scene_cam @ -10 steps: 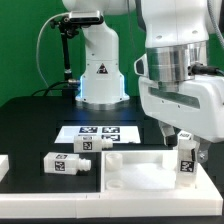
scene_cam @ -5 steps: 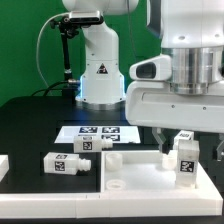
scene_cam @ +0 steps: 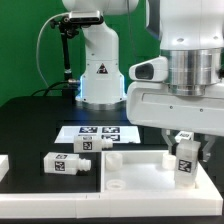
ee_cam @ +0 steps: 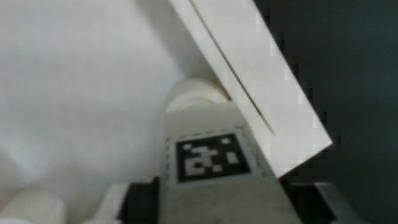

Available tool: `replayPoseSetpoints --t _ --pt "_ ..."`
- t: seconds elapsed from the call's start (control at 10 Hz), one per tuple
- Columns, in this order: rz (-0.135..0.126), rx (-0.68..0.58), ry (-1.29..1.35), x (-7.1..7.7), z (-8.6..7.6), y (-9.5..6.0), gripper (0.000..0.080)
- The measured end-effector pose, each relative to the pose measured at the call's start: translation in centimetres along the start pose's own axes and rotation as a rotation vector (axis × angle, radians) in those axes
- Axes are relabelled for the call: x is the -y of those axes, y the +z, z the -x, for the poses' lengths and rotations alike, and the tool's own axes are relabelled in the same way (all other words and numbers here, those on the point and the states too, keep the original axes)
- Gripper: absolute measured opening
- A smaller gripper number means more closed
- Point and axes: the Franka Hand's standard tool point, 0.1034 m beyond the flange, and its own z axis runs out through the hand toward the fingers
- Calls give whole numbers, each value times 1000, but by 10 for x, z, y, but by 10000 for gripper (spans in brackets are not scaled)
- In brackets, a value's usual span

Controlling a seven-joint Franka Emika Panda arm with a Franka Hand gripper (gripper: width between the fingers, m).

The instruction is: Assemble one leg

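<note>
A: Where did the leg stand?

B: Upright at the exterior view's right, over the large white panel on the black table; its tag faced the wrist camera.

A: And the fingers?

B: Closed on the leg's sides. Two further legs lay left, near the marker board.

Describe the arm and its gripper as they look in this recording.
The arm is glossy white with rounded shells, a ribbed grey cylindrical wrist section and a small dark dot on its side. The gripper is white, with short dark tips on the jaws. The base is white with a triangular emblem, and black cables loop beside it.
</note>
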Motion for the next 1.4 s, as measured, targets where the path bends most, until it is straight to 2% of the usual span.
replayPoseSetpoints --t 0.2,0.3,0.5,0.7,0.8,1.0,1.1,1.2,1.3,1.4 --pt "0 -4 350 -1 1 0 286" --pt "-8 1 504 -2 1 0 286" --pt "-63 26 845 -1 6 2 286" --pt "-107 65 984 -3 5 2 287" --pt "-104 67 1057 -2 6 2 287" --pt "-102 64 1025 -2 6 3 287" --pt "-86 39 824 -4 6 4 379" --pt "-87 20 569 -5 5 5 531" --pt "-91 19 390 -5 5 5 614" --pt "-89 24 344 -4 7 6 640"
